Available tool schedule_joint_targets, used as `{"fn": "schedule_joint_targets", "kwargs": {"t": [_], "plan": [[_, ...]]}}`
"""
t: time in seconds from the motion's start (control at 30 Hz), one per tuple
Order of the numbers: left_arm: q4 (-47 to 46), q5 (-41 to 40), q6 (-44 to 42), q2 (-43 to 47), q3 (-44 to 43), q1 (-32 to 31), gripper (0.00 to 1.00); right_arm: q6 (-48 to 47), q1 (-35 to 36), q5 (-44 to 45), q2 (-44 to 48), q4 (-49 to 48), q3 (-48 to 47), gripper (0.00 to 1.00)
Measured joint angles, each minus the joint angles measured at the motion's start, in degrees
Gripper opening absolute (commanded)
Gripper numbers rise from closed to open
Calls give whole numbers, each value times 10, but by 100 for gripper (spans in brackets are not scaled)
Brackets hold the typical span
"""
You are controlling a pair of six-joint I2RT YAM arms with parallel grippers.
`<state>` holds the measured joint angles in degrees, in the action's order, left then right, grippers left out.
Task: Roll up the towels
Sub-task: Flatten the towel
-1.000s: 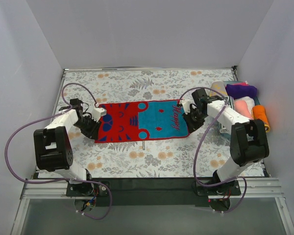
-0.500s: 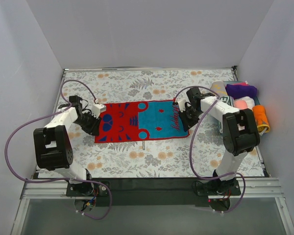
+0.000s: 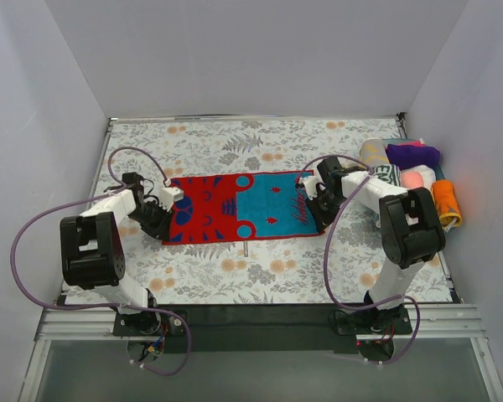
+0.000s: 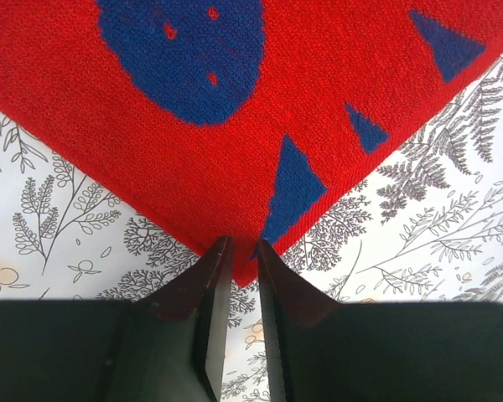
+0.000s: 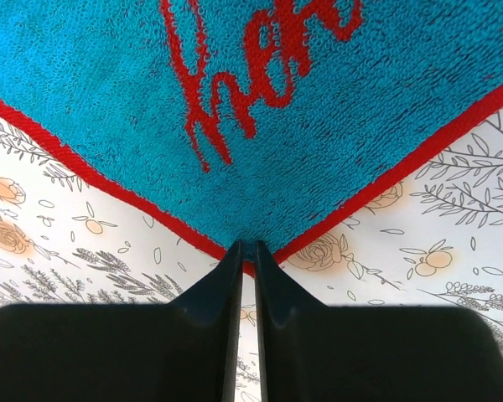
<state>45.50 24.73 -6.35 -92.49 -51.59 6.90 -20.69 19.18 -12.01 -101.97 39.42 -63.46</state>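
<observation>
The red and teal-blue towel [image 3: 243, 208] lies flat and spread out across the middle of the flowered table covering. My left gripper [image 3: 163, 228] is at its near-left red corner. In the left wrist view the jaws [image 4: 242, 244] stand narrow, with the red corner tip [image 4: 245, 272] between them. My right gripper [image 3: 318, 221] is at the near-right teal corner. Its jaws [image 5: 246, 247] are almost together on the red-edged tip of the towel [image 5: 260, 126]. A salmon-pink towel [image 3: 417, 177] lies among the cloths at the right edge.
A heap of cloths, purple [image 3: 412, 155], orange [image 3: 447, 201] and others, sits at the table's right edge just beyond my right arm. White walls close in the table on the left, back and right. Purple cables loop beside both arms.
Both grippers have narrowed on the towel's near corners. The right arm's elbow has swung left and its gripper has shifted slightly toward the towel. The towel stays flat.
</observation>
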Motion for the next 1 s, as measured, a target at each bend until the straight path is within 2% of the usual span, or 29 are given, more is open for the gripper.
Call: {"fn": "schedule_joint_targets", "kwargs": {"t": [0.5,1.0], "plan": [[-20,-60,-22,49,40,-5,8,-2,40,56,67,-72,77,13],[12,-94,-33,65,51,-5,7,-5,62,56,73,-47,81,14]]}}
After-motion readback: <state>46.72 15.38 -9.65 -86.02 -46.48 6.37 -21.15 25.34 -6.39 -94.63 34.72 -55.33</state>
